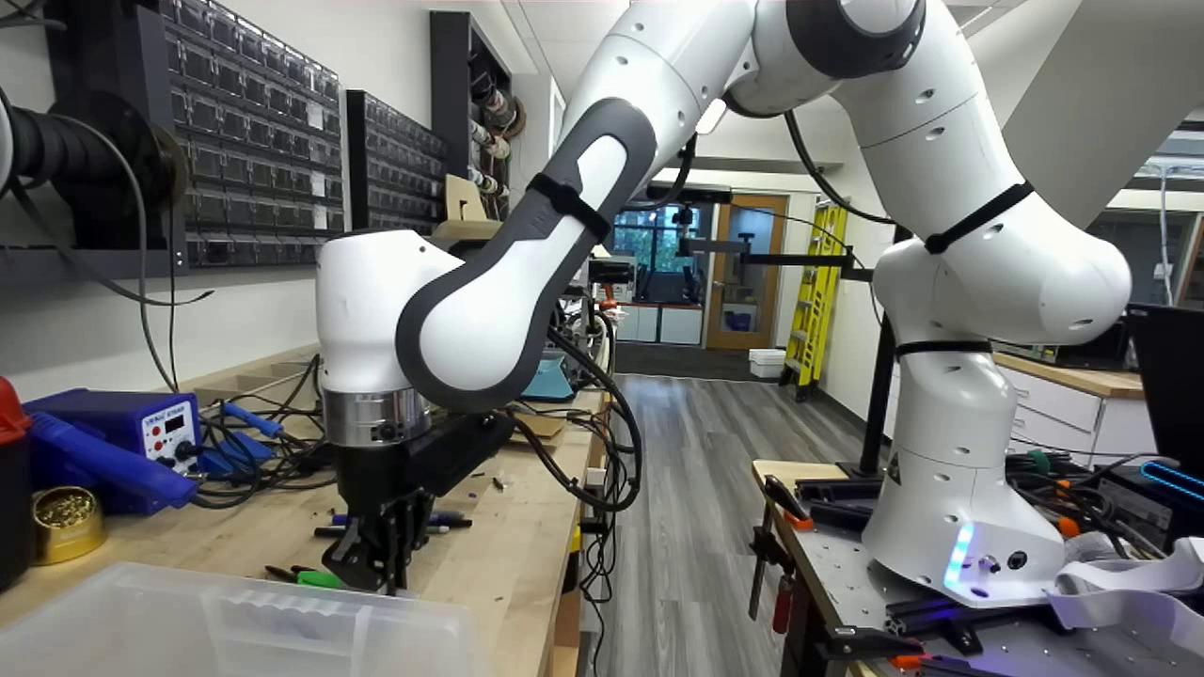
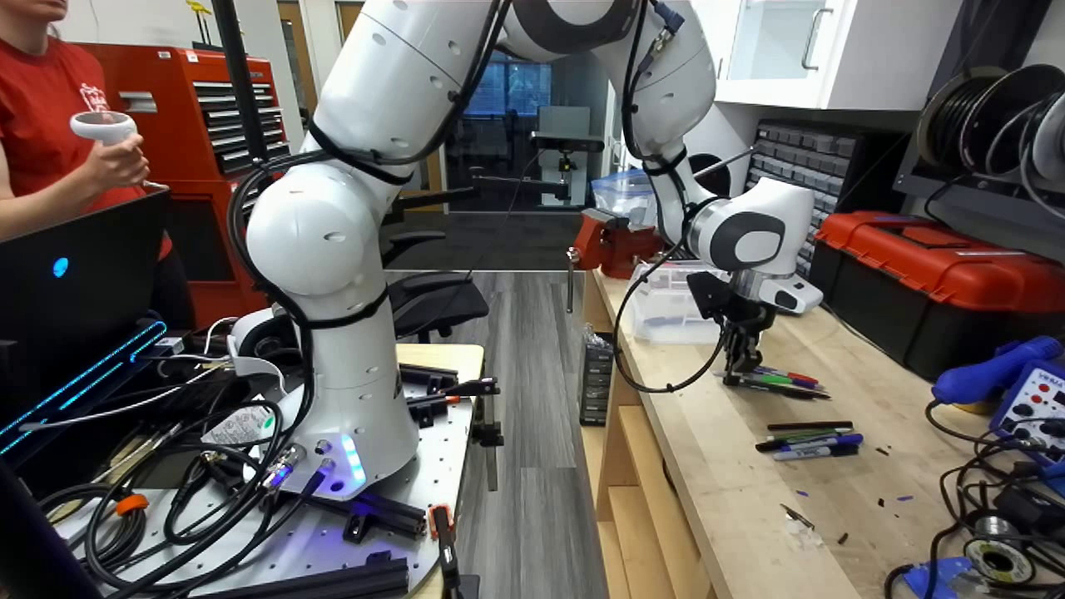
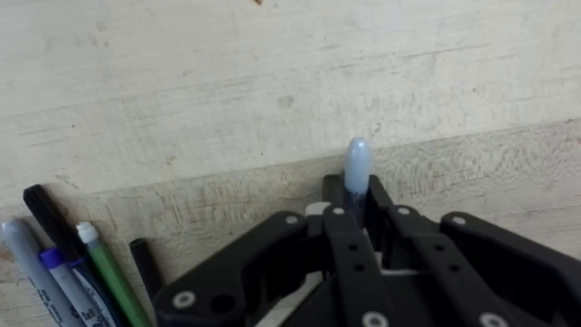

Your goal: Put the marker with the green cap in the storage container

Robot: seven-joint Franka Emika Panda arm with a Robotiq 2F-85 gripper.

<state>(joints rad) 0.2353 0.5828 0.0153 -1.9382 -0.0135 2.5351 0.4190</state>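
The marker with the green cap shows as a bright green piece in both exterior views (image 1: 320,579) (image 2: 772,379), right beside the fingertips. My gripper (image 1: 381,578) (image 2: 733,379) is low at the tabletop. In the wrist view its fingers (image 3: 352,190) are shut on a marker, and the pale grey marker end (image 3: 358,165) sticks out; the cap is hidden there. It lines up with the green cap, so it looks like the same marker. The storage container, a translucent whitish bin, stands near the gripper in both exterior views (image 1: 282,625) (image 2: 666,326).
Red, purple and black pens (image 2: 799,384) fan out beside the gripper. A second group of pens (image 2: 811,441) (image 3: 59,281) lies apart, including a green pencil (image 3: 115,277). A blue soldering station (image 1: 122,437), cables, a black-red toolbox (image 2: 932,287) and a red vise (image 2: 616,245) stand around.
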